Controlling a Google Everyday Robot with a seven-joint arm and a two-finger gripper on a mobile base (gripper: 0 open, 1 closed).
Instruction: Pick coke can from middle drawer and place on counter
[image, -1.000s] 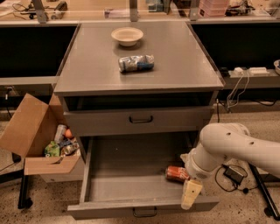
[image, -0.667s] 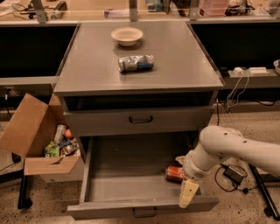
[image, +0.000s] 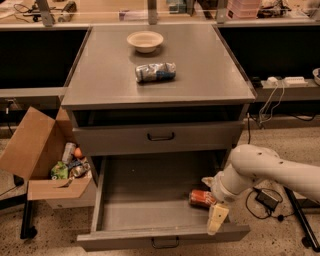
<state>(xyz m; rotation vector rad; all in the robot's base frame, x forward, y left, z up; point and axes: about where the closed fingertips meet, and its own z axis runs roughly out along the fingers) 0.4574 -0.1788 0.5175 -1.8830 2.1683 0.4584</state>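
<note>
We see the gripper (image: 211, 204) low inside the pulled-out middle drawer (image: 140, 200), near its right wall. Its fingers (image: 218, 220) stand spread wide, one beyond the coke can (image: 200, 198) and one on the near side, with nothing clamped. The coke can lies on its side on the drawer floor, its right end between them. Up on the counter (image: 110, 75) rest a bowl (image: 145, 41) and a silver-and-blue can (image: 155, 72) — the latter on its side.

White arm (image: 270, 167) reaching in from right, end effector (image: 212, 200) low, angled downward
</note>
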